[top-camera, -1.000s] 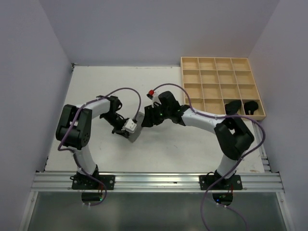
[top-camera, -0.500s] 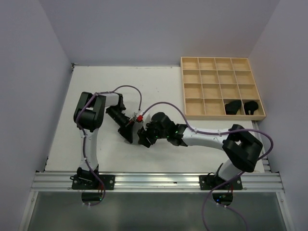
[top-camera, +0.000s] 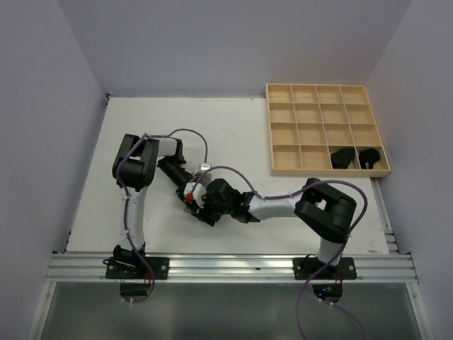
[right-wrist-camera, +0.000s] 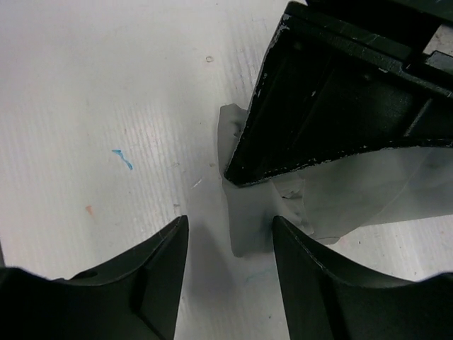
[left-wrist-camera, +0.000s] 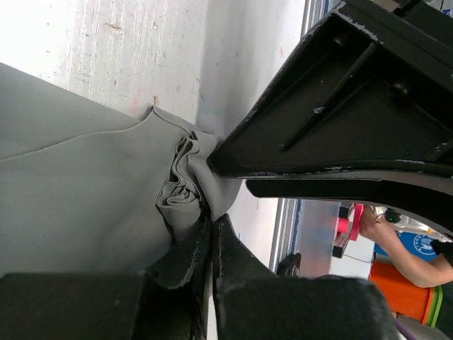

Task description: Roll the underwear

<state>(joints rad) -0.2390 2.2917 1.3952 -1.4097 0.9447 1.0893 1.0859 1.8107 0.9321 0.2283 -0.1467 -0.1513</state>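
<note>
Grey underwear point(left-wrist-camera: 85, 184) lies on the white table, one edge bunched into folds. My left gripper point(left-wrist-camera: 212, 221) is shut on that bunched edge. In the top view the left gripper point(top-camera: 190, 193) and the right gripper point(top-camera: 205, 207) meet near the table's middle and cover nearly all of the cloth. My right gripper point(right-wrist-camera: 230, 237) is open, its fingertips either side of a corner of the grey underwear point(right-wrist-camera: 251, 219), just above the table. Two black rolled underwear point(top-camera: 343, 157) point(top-camera: 368, 157) sit in the tray's nearest row.
The wooden grid tray point(top-camera: 283, 131) stands at the back right, most compartments bare. Both arms' cables loop over the table's middle. A metal rail point(top-camera: 226, 265) runs along the near edge. Purple walls close in left, back and right.
The right gripper has swung left and nearer, up against the left gripper. The left arm's elbow has moved back, and the grey cloth that showed a second ago is now covered.
</note>
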